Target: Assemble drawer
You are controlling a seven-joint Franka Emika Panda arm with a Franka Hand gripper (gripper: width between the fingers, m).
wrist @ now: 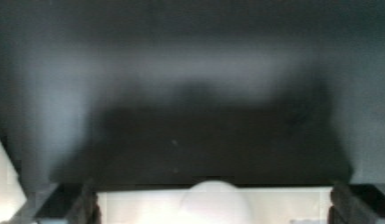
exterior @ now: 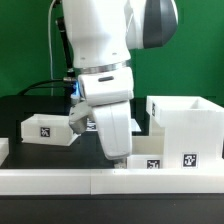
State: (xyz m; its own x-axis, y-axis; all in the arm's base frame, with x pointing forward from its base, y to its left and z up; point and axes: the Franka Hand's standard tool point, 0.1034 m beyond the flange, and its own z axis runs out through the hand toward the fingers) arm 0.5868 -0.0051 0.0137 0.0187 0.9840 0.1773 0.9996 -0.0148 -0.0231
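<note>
The drawer's tall cubic shell (exterior: 186,122) stands at the exterior view's right, with a tag on its front. One shallow tray (exterior: 46,129) lies at the left. A second tray (exterior: 150,162) lies low beside the shell, just right of my hand. My gripper (exterior: 118,152) is down at table height next to it; the hand hides the fingertips there. In the wrist view my gripper (wrist: 210,205) has its dark fingers (wrist: 68,203) set wide apart. A white tray part with a rounded knob (wrist: 210,197) fills the gap between them. I cannot tell if the pads touch it.
A low white border rail (exterior: 90,181) runs along the front of the black table. A green wall and a cable are behind the arm. Dark bare table (wrist: 189,90) fills most of the wrist view.
</note>
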